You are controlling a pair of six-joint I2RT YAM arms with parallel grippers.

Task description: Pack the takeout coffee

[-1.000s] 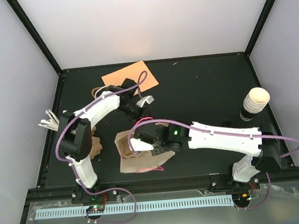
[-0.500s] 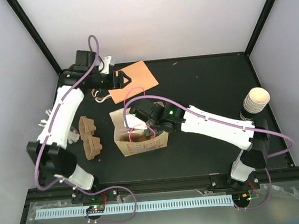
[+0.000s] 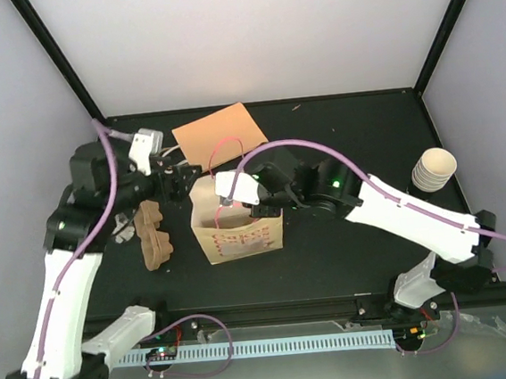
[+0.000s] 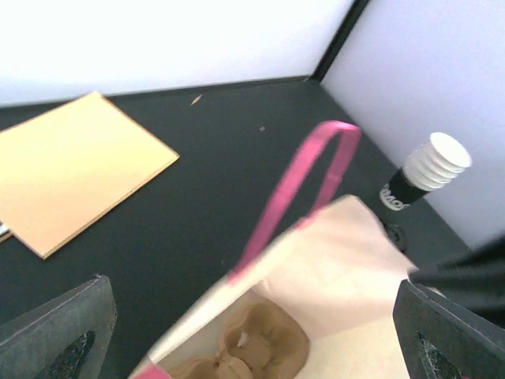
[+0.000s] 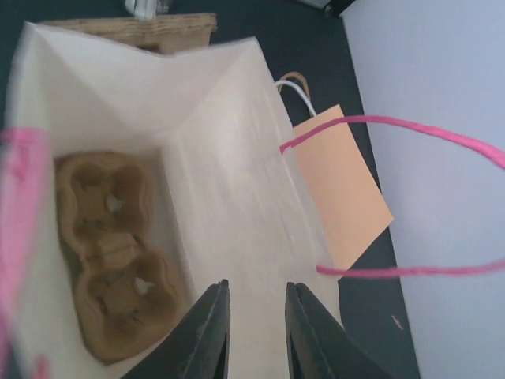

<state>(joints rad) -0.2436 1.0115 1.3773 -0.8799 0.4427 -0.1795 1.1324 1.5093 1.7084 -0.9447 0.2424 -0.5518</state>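
Note:
The takeout coffee is a cream ribbed cup with a dark base, standing alone at the table's right edge; it also shows in the left wrist view as the cup. A pale paper bag with pink handles stands upright mid-table, with a brown pulp carrier lying on its floor. My left gripper hovers at the bag's back-left, its jaws wide open and empty. My right gripper hangs over the bag's mouth, slightly open, with nothing between the fingers.
A second pulp carrier lies on the table left of the bag. An orange sheet lies flat behind the bag, near the back wall. Black frame posts edge the table on the left and right.
The bag went from lying flat to standing upright. My left arm swung from behind the bag to its back-left and opened wide. My right gripper rose over the bag's mouth and parted its jaws.

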